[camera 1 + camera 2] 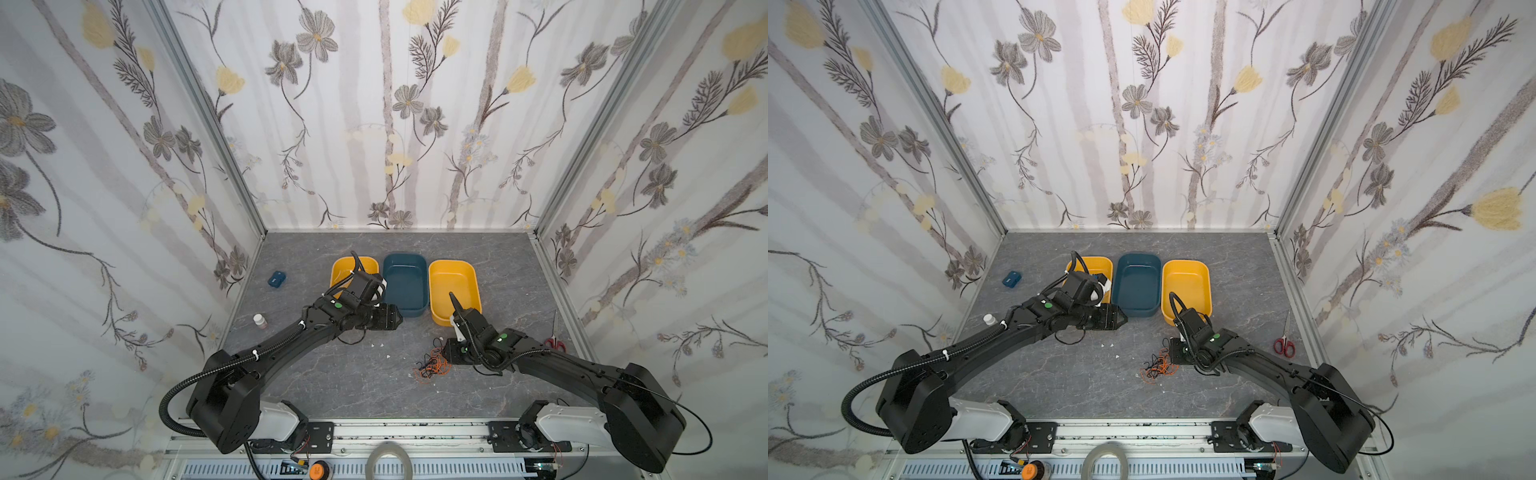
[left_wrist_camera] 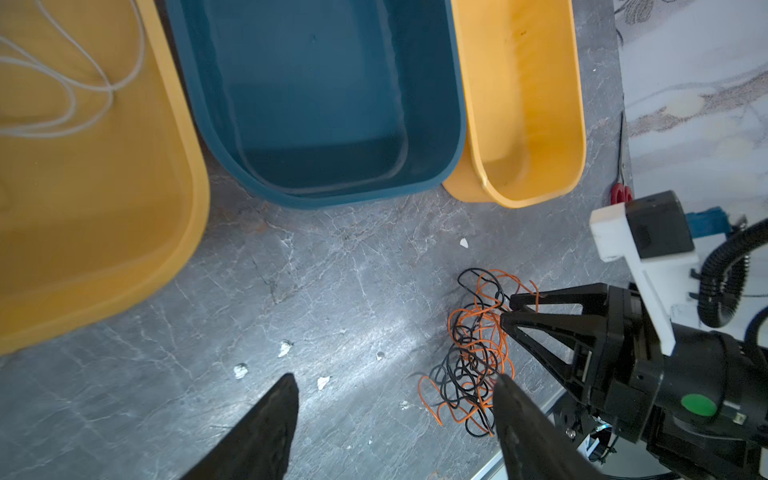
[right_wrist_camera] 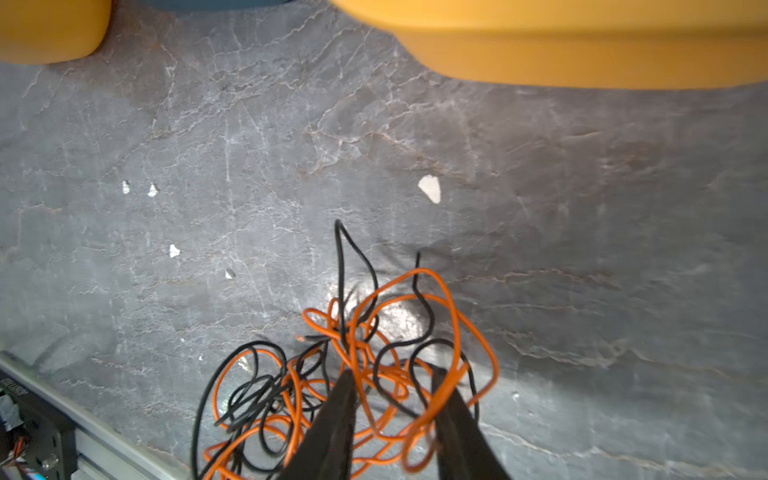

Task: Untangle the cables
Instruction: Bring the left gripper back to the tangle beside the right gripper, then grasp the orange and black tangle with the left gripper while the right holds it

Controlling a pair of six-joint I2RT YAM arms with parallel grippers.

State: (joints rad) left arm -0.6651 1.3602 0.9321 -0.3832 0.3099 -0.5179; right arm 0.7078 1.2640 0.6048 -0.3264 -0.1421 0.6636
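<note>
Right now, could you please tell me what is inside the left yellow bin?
A loosely looped white cable lies inside the left yellow bin. In both top views the left arm covers much of the bin, so anything else there is hidden.

We record orange and black cables (image 2: 473,353), one white cable (image 2: 111,88); surface (image 1: 353,374) grey, pale-veined; teal bin (image 1: 405,282), a yellow bin (image 1: 343,268) at its nine o'clock, second yellow bin (image 1: 453,282) at three; wallpaper (image 1: 374,124) floral, grey-yellow.
</note>
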